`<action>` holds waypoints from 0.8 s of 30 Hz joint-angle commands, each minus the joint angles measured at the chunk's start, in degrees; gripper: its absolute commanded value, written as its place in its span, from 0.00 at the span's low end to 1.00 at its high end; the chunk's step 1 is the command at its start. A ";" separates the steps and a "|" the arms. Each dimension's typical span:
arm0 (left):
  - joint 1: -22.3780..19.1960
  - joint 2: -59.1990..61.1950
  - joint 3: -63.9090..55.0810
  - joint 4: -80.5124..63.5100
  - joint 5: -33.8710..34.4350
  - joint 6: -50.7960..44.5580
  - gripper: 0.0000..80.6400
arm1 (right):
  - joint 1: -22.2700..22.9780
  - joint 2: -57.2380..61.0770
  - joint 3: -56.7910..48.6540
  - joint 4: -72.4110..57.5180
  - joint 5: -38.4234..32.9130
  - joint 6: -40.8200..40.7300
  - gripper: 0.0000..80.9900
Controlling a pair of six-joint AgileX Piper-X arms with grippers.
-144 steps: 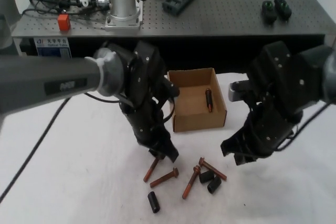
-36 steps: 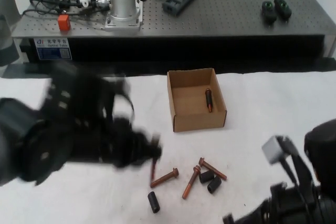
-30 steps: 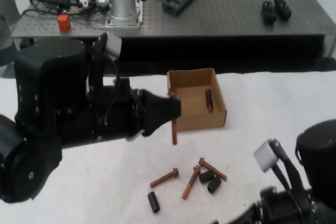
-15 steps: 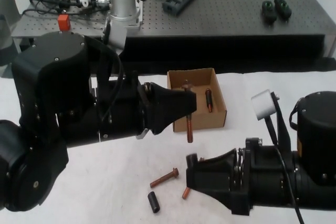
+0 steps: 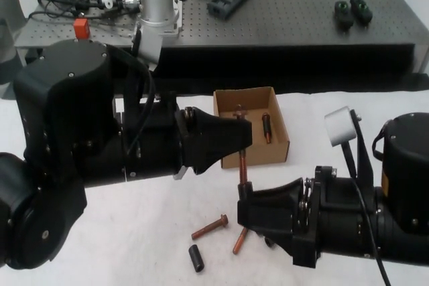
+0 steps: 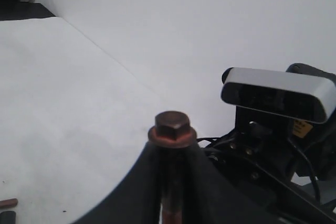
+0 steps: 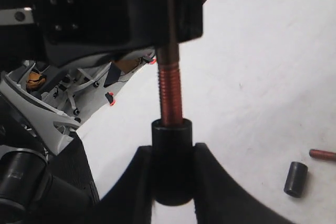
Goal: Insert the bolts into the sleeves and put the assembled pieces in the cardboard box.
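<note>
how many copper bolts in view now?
4: one copper-coloured bolt in the left gripper, tip at the black sleeve in the right gripper; one in the cardboard box; two loose on the white cloth. Others may be hidden under it.

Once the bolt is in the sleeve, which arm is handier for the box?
Likely left: its jaws hold the bolt beside the box; the right's, holding the sleeve, sit lower, farther off.
</note>
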 commanded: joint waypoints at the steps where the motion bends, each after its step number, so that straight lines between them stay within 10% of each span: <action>1: -0.16 -0.31 -0.19 -1.10 1.18 -1.37 0.01 | 0.13 0.15 -0.33 -2.81 -0.03 -0.28 0.05; 9: -0.16 -0.31 -0.19 -0.51 3.72 -1.36 0.03 | 0.03 0.15 -0.33 -4.51 4.29 -0.39 0.05; 16: -0.16 -0.31 -0.19 4.80 -1.95 -1.36 0.67 | -1.87 0.15 -0.33 -9.36 11.87 -3.33 0.05; 24: -0.16 -0.31 -0.19 15.87 -15.16 7.81 0.61 | -12.95 11.21 -10.18 1.58 24.84 -8.86 0.05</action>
